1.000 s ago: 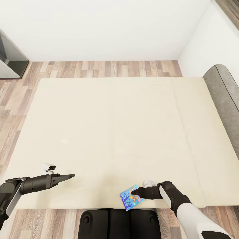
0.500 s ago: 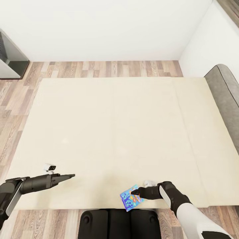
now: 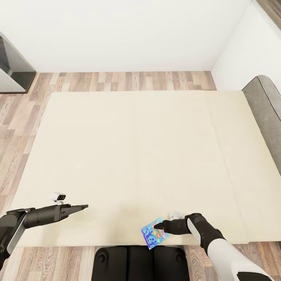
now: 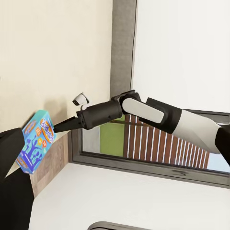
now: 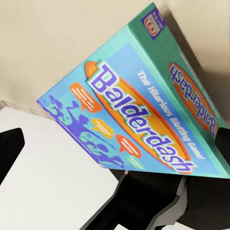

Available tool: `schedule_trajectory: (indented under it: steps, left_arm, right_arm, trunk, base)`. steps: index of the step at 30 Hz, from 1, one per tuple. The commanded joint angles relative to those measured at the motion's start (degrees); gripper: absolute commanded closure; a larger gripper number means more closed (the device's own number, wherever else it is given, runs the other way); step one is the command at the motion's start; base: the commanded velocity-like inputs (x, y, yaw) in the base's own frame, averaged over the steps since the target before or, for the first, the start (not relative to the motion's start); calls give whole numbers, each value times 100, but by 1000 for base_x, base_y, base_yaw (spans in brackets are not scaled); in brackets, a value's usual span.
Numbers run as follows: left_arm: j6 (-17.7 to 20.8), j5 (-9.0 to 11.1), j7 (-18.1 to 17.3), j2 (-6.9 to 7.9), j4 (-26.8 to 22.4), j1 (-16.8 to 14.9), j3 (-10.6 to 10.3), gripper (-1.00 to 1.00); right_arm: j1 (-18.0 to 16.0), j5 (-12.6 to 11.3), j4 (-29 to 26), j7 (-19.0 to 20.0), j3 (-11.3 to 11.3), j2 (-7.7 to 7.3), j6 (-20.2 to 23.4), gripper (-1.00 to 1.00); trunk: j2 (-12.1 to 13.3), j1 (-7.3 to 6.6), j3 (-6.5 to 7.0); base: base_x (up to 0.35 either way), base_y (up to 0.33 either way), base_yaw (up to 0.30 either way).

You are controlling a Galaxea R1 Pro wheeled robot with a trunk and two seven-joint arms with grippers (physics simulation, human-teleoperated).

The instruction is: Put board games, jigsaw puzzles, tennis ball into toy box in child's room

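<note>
Balderdash box (image 3: 155, 232) first — the blue board game sits pinched in the right gripper (image 3: 157, 225), its fingers clamped on the edge nearest the arm, so the box juts out past the fingertips and tilts down toward the robot's base (image 3: 138, 263). In the right wrist view the lid (image 5: 139, 120) faces the camera at a slant and a dark finger (image 5: 223, 139) crosses the box's lower right corner; the grasp looks like an edge pinch rather than a hold across the middle. Just beyond the box lies the bed (image 3: 136, 156), its cream mattress bare from the hand outward. Well off to the side of the right hand, the left gripper (image 3: 84, 207) hangs over the bed's near edge with its fingers spread wide on nothing.

Judgement: the step in hand is carrying this game to the toy box. With so little of the box gripped, turning the base slowly and keeping the wrist level should stop it swinging or slipping — a jolt could lever it out. Neither table nor toy box is in sight.
</note>
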Motion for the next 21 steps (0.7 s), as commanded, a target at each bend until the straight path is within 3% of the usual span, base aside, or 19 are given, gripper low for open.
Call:
schedule_trajectory:
  steps: [1,21]
  left_arm:
    - [61,1,-20,2,-1,-1,-2,-100]
    - [61,1,-20,3,-1,-1,-2,-100]
  right_arm:
    - [-1,-15,-7,2,-29,4,50,-100]
    - [-1,-39,-7,2,-36,-3,50,-100]
  trunk:
    - [-9,3,-6]
    - [-9,3,-6]
  base:
    - [0,1,0]
    - [0,0,0]
